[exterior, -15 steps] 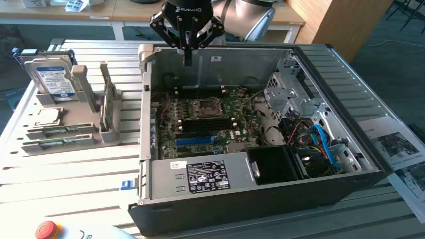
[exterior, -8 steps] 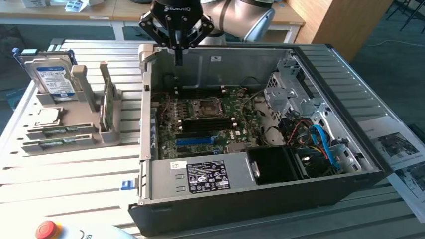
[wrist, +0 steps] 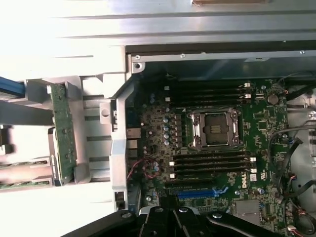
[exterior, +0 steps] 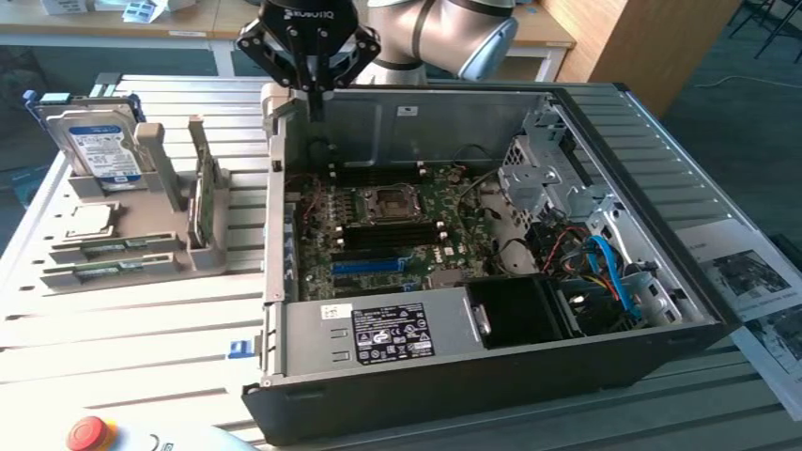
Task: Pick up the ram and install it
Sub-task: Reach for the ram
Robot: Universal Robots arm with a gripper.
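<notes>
The ram (exterior: 198, 199) is a thin green stick standing on edge in a grey holder (exterior: 188, 249), on the exterior view's left of the open computer case. In the wrist view the ram (wrist: 64, 134) shows only a thin edge and is at the far left, away from the case wall. My gripper (exterior: 317, 108) hangs above the case's far left corner, well apart from the ram and higher than it. Its fingers are shut with nothing between them. The gripper (wrist: 173, 217) looks down on the motherboard (wrist: 217, 148), with its black memory slots (wrist: 210, 165) below the processor socket.
A blue-labelled hard drive (exterior: 100, 141) stands upright at the far left, with a grey tray (exterior: 107, 258) of flat parts in front of it. Inside the case (exterior: 501, 376) are a power supply (exterior: 389, 334), cables (exterior: 602, 263) and a blue slot strip (exterior: 370, 266). A red button (exterior: 90, 432) sits near the front edge.
</notes>
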